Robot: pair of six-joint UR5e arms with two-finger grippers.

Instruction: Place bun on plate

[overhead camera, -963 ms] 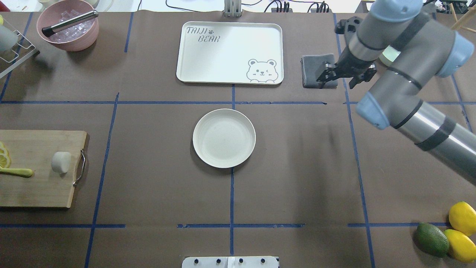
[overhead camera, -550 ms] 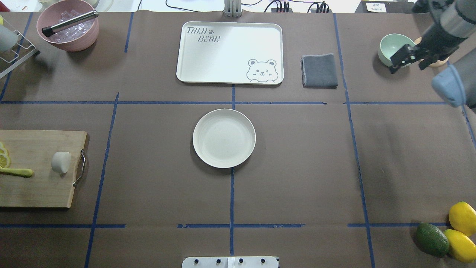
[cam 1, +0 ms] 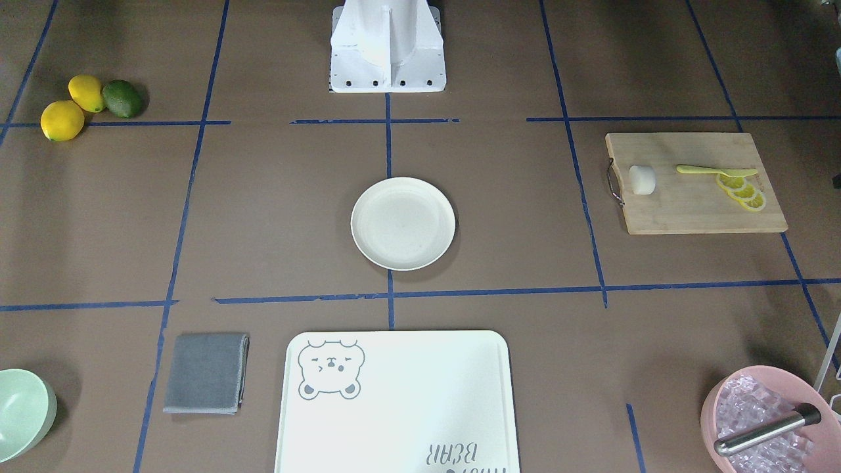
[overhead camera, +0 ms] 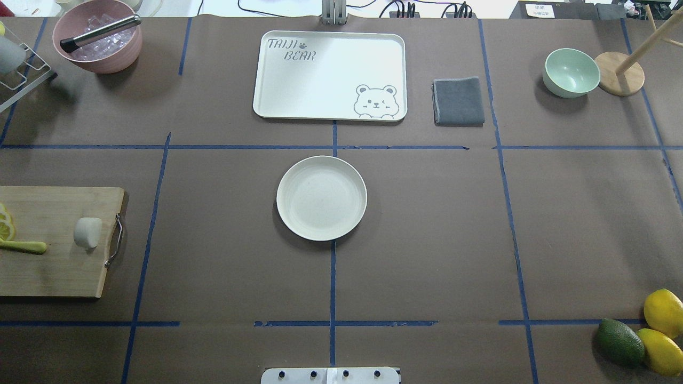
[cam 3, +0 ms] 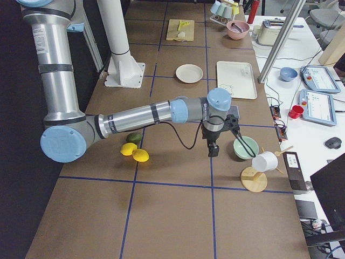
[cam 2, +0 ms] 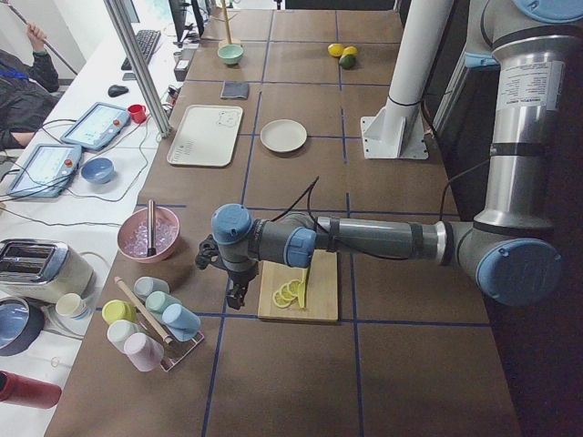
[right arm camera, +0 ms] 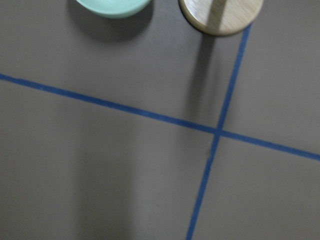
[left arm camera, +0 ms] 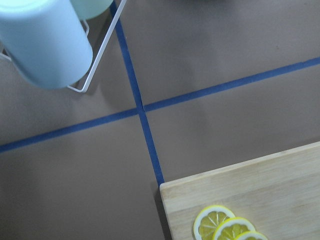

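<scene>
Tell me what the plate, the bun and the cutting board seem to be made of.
The plate looks like matte plastic or fibre composite: cream, faintly speckled. The bun is smooth, dull white; dough or a foam model, I cannot tell. The cutting board seems bamboo or wood: pale grain lines.

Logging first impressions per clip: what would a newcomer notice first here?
A bare cream plate sits at the centre of the table, the bear-print tray just beyond it. The small white bun lies on the wooden cutting board at the robot's left edge. Each arm reaches out low over a table end: the left arm by the board, the right arm near the mint bowl.
</scene>
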